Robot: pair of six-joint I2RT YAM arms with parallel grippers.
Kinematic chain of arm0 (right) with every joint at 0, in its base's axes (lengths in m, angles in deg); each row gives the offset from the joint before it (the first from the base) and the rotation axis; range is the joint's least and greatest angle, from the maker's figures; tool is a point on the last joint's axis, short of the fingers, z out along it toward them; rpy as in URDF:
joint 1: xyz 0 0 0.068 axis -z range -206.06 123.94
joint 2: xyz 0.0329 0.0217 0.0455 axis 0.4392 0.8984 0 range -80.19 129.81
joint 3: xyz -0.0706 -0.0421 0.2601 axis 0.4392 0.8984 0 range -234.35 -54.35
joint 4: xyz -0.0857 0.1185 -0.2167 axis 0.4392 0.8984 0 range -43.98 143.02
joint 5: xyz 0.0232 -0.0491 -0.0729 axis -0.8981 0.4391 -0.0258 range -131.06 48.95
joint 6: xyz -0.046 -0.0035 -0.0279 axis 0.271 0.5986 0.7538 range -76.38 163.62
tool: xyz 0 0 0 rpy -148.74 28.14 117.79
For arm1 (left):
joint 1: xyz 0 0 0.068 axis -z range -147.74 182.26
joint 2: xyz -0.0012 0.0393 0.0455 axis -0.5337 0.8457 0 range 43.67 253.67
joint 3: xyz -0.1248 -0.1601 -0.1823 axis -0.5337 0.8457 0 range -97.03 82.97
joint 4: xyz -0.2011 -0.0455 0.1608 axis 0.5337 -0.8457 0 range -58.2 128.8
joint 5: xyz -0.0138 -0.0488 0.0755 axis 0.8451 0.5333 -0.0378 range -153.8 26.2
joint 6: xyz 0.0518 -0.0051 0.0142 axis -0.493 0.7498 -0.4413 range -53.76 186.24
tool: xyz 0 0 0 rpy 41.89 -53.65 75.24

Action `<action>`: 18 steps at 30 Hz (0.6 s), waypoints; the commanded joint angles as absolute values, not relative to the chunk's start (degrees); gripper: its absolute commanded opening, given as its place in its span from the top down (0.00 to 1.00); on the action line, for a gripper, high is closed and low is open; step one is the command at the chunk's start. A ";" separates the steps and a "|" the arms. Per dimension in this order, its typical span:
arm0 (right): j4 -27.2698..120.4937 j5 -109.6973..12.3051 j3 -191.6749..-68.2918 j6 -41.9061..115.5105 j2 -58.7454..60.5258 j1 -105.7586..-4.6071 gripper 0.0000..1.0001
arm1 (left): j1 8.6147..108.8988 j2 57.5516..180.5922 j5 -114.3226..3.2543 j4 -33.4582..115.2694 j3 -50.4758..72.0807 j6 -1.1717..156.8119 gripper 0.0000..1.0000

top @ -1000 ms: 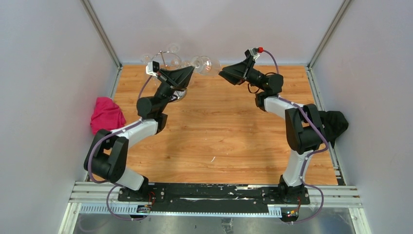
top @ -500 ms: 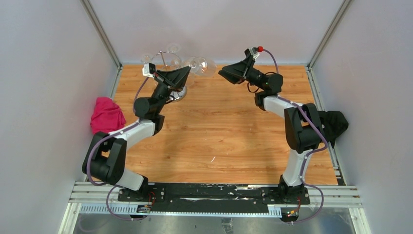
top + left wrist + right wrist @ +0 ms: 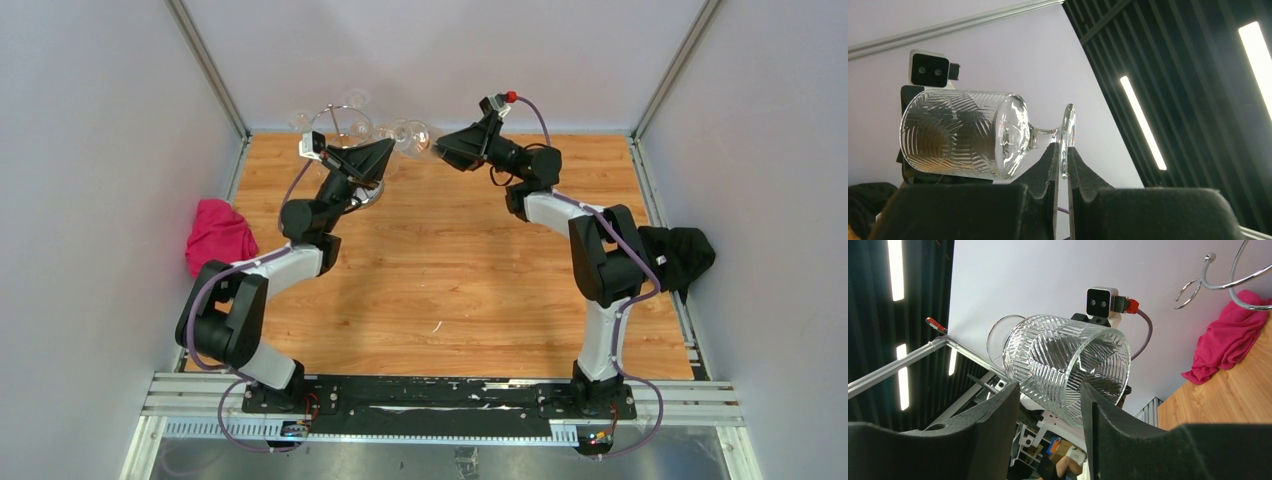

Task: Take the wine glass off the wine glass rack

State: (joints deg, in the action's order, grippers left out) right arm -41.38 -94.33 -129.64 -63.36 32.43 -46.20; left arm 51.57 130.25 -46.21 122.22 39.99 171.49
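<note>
The wine glass (image 3: 963, 135), clear with a cut pattern, lies on its side in the air. My left gripper (image 3: 1064, 150) is shut on the rim of its round foot (image 3: 1068, 125). In the top view the glass (image 3: 410, 133) hangs just right of the chrome wine glass rack (image 3: 345, 112), between both arms. My right gripper (image 3: 1048, 395) is open, and its fingertips stand on either side of the lower edge of the bowl (image 3: 1068, 365), whose mouth faces it. I cannot tell whether its pads touch the glass. Curled rack hooks (image 3: 1215, 275) show at the upper right.
A pink cloth (image 3: 220, 235) lies at the table's left edge, and a black cloth (image 3: 690, 255) at the right edge. The rack's mirrored base (image 3: 368, 195) stands on the wood at the back left. Walls close in the back and both sides.
My right arm has reached left, bringing its open fingers up to the bowl of the glass. The left gripper keeps its hold and has only shifted slightly.
</note>
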 commanded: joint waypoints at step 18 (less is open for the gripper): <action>-45.48 -93.00 -129.26 -62.09 25.43 -47.06 0.58 | 52.21 137.78 -45.51 128.05 41.12 170.06 1.00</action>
